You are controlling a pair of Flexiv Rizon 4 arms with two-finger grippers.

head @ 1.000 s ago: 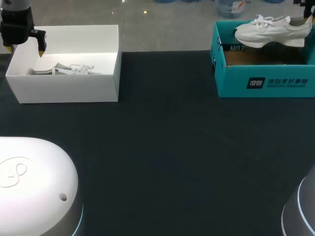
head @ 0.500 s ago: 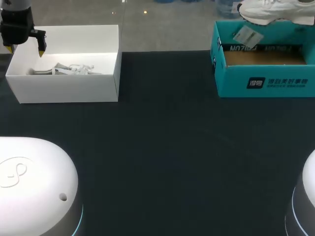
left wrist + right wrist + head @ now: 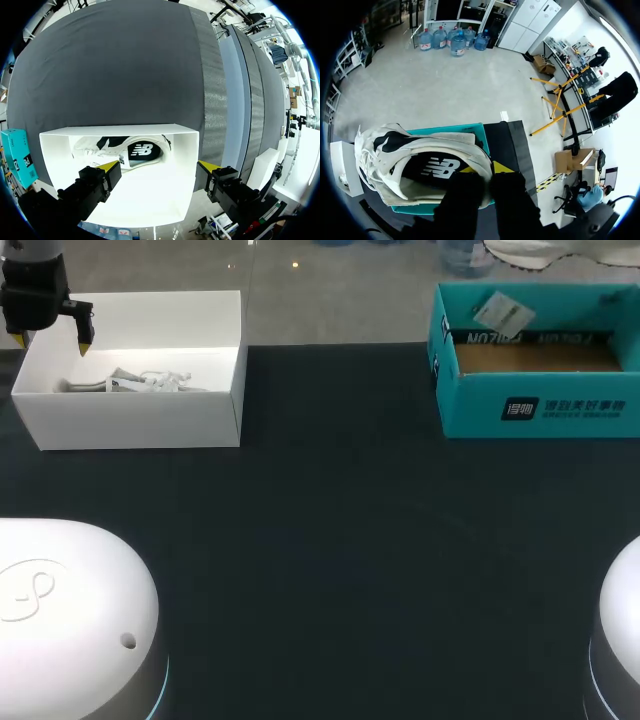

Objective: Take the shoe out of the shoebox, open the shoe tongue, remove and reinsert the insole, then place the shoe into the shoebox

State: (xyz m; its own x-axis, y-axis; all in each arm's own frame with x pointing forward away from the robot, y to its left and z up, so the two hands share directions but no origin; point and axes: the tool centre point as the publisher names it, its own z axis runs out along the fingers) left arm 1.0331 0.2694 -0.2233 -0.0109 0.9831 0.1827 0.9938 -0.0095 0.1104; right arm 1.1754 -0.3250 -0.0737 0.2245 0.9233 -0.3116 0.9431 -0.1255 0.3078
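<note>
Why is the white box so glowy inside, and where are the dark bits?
Head view: light makes the white box glow inside, while the teal box looks dimmer inside. Left wrist view: the white box's floor shines almost blank white around the left claw. Right wrist view: the right claw is a dark shape gripping the brightly lit shoe.
</note>
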